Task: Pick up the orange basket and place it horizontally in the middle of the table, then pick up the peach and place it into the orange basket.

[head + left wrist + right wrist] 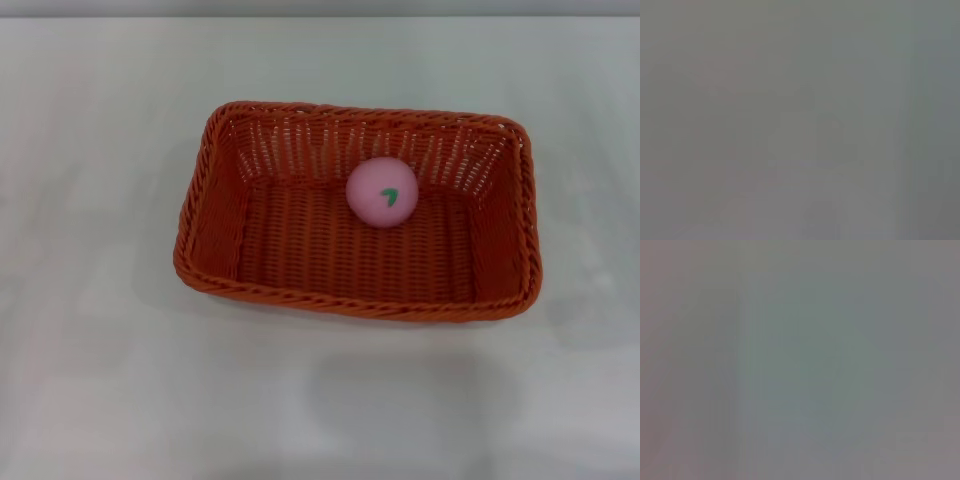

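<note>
The orange basket (360,285) lies lengthwise across the middle of the white table (100,380) in the head view, its long sides running left to right. Inside it, toward the far wall and right of centre, rests the pink peach (382,192) with a small green leaf mark facing up. Neither gripper appears in the head view. Both wrist views show only a featureless grey blur, with no fingers and no objects.
Bare white tabletop surrounds the basket on all sides. The table's far edge runs along the top of the head view.
</note>
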### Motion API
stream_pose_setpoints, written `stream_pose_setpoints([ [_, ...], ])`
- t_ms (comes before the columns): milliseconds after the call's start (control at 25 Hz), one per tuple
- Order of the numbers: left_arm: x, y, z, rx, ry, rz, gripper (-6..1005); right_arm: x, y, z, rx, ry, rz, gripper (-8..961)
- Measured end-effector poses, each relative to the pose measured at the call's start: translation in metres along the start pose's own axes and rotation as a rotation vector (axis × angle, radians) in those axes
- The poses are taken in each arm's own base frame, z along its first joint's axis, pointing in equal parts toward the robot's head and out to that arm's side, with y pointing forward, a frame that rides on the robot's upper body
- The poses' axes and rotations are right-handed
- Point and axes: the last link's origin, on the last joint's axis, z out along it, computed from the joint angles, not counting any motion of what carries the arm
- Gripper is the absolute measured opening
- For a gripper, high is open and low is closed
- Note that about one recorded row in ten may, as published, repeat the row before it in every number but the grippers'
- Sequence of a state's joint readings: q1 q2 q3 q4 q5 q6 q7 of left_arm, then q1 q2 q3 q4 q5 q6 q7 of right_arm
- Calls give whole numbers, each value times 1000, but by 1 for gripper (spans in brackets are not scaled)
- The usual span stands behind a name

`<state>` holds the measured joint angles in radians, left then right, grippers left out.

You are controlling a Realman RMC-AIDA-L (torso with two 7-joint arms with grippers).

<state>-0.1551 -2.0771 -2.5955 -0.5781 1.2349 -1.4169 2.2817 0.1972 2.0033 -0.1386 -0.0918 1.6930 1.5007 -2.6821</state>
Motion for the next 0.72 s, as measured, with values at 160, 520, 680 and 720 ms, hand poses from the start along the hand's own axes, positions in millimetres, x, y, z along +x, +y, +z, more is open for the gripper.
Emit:
stream_pose_setpoints([
  [160,-2,-5,-5,50,8,12,882,1,-7,-6,72,-11,9,675],
  [520,-8,-11,-14,170,45,18,882,0,-19,-20,159,-16,-7,675],
  [680,-8,-14,-16,199,59,23,882,0,-21,-21,180,-19,-13,675],
  [720,-8,-14,-16,200,59,23,882,0,-22,-22,183,-19,-14,675],
])
